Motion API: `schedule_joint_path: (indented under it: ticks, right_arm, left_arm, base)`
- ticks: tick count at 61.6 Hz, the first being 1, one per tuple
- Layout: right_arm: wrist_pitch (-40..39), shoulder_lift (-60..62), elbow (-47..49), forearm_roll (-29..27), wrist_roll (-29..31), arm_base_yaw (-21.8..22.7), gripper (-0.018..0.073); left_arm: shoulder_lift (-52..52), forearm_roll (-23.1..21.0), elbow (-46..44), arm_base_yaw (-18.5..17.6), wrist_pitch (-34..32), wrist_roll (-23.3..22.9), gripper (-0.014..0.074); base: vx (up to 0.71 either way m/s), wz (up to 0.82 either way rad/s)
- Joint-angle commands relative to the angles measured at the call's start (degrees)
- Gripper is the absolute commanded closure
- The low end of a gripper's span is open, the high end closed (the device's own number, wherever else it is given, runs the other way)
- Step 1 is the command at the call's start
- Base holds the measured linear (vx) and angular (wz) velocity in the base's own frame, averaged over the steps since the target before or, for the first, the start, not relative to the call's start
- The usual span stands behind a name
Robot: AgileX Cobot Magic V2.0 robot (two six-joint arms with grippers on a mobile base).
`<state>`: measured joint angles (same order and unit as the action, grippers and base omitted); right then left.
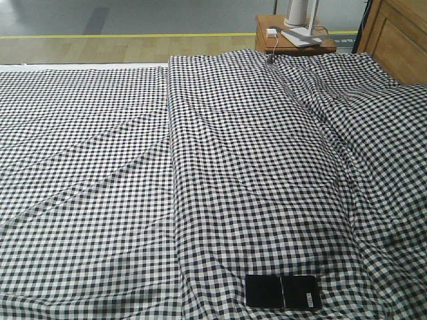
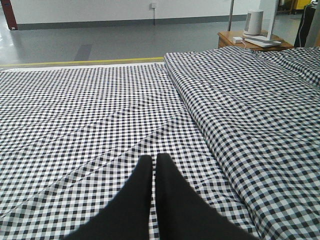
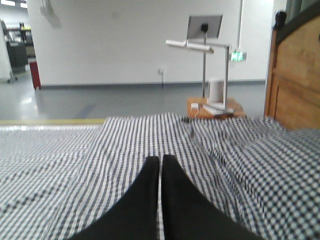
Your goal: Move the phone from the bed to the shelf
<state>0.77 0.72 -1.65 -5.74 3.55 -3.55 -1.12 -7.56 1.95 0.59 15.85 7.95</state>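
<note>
Glossy black rectangular phone [image 1: 283, 291] flat on wrinkled gingham bed [image 1: 100, 167], left gripper [image 2: 154, 160] and right gripper [image 3: 160, 160] both pressed together

So the phone [image 1: 283, 291] lies flat on the bed [image 1: 100, 167], down by the near edge and right of the middle. Way behind it, past the bed's far edge, there's a bedside table [image 1: 287, 47] with a lamp [image 1: 298, 15] on top. The headboard [image 1: 400, 40] is just right of that.
</note>
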Motion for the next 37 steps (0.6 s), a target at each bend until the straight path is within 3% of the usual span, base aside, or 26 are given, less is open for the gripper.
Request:
schedule_joint_path:
  ticks: [1,11,23,37]
  right_arm:
    - [-10.03,0.13,-0.18,0.29,1.87,-0.04,0.0568]
    - [-19.21,0.13,0.96,0.29,1.88,-0.04,0.0566]
    - [-18.98,0.13,7.83,0.29,2.37,-0.04,0.0565]
    - [-13.27,-3.99,18.20,0.29,7.96,0.01,0.0564]
  left_arm:
    - [-0.39,-0.40,0.13,-0.18,-4.18,-0.22,0.0596]
    - [-0.39,-0.40,0.13,-0.18,-4.18,-0.22,0.0596]
    - [-0.39,-0.40,0.13,-0.18,-4.18,-0.22,0.0596]
    - [-0.39,-0.40,0.13,-0.18,-4.18,-0.22,0.0596]
  base:
    - [0.00,0.00]
    - [0.00,0.00]
    - [0.00,0.00]
    - [0.00,0.00]
